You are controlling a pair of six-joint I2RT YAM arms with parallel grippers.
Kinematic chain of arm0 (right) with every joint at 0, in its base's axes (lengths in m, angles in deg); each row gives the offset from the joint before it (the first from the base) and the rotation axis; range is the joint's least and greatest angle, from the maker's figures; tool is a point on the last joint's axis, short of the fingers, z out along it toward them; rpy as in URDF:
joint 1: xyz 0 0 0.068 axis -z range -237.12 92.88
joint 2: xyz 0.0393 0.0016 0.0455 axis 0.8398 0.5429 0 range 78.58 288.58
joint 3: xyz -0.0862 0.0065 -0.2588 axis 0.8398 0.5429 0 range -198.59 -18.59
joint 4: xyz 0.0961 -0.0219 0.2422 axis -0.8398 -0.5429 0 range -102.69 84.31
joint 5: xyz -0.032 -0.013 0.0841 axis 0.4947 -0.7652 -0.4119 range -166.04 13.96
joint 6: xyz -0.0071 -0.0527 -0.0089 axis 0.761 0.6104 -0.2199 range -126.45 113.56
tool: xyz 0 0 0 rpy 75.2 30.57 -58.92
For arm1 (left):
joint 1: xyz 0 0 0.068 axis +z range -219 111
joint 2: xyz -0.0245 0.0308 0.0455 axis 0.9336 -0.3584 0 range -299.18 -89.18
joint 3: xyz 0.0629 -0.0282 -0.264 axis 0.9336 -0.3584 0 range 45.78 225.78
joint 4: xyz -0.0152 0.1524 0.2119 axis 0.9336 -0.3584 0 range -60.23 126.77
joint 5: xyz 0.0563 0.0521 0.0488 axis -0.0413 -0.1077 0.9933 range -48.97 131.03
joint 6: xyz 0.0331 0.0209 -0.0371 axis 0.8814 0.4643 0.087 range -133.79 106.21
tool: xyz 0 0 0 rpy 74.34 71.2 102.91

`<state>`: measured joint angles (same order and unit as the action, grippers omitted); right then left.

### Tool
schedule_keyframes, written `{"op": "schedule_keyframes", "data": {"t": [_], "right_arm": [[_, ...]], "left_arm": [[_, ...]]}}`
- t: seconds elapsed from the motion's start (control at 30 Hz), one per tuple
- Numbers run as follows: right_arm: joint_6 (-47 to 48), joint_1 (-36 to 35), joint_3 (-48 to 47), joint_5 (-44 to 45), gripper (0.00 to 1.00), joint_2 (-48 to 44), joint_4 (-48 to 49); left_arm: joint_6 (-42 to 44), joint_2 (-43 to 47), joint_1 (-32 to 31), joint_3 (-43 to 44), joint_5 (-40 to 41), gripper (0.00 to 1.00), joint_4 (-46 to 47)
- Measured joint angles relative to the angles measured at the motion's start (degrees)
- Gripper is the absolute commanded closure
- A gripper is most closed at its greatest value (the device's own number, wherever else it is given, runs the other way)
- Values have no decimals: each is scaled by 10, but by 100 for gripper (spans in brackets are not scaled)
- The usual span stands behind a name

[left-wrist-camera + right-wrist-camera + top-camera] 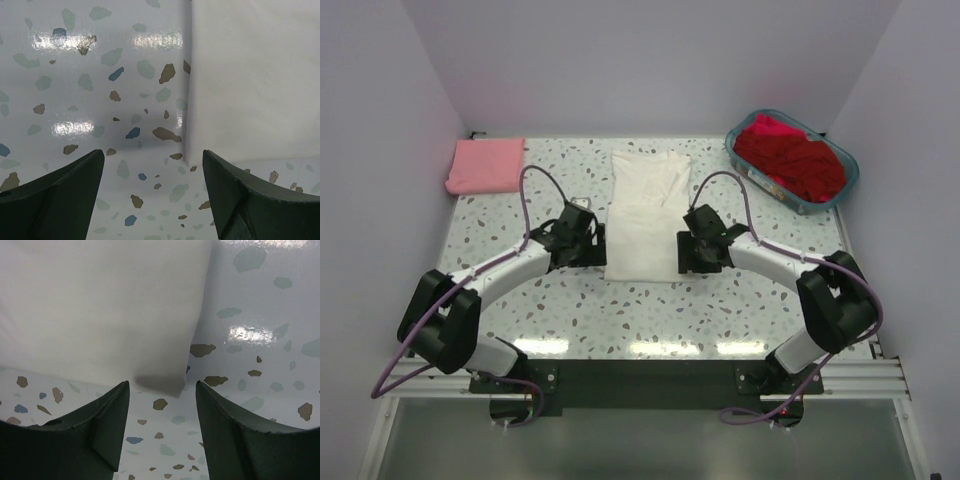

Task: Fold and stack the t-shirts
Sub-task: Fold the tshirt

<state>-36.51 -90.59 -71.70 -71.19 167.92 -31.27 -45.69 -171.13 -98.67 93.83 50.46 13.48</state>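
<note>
Terrazzo worktop (570,310): white t-shirt (645,215) flat at centre, folded to narrow strip. Left tool (152,170), right tool (162,385) both released, empty, flanking near hem corners, probably lined up to pinch hem for next fold. Pink t-shirt (486,165) folded far-left, likely stack base; red t-shirts (790,160) in basket (850,180) far-right.

The white t-shirt (100,310) is lying flat on the speckled table (260,300), its near corner casting a small shadow; the right gripper (161,384) is hovering just short of that corner, dark fingers (230,430) standing apart, gripping nothing
</note>
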Motion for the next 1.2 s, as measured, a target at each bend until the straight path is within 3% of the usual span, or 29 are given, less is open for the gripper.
{"op": "schedule_keyframes", "data": {"t": [0.2, 0.4, 0.53, 0.73, 0.9, 1.2], "right_arm": [[-16, -14, 0, 19, 56, 23, -1], [-31, -27, 5, 42, 58, 44, 0], [-38, -32, 10, 47, 66, 44, 7], [-47, -37, 17, 38, 100, 45, 29], [-45, -36, 21, 31, 100, 43, 35], [-39, -37, 25, 31, 100, 40, 40]], "left_arm": [[0, 0, -6, 0, -2, 16, 0], [0, -2, -15, 0, -2, 16, 1], [0, -11, -20, 0, -3, 16, 1], [-5, -24, -28, 0, -3, 16, 1], [-6, -43, -39, 0, -3, 17, 0], [-20, -90, -51, 9, -5, 42, -2]]}}
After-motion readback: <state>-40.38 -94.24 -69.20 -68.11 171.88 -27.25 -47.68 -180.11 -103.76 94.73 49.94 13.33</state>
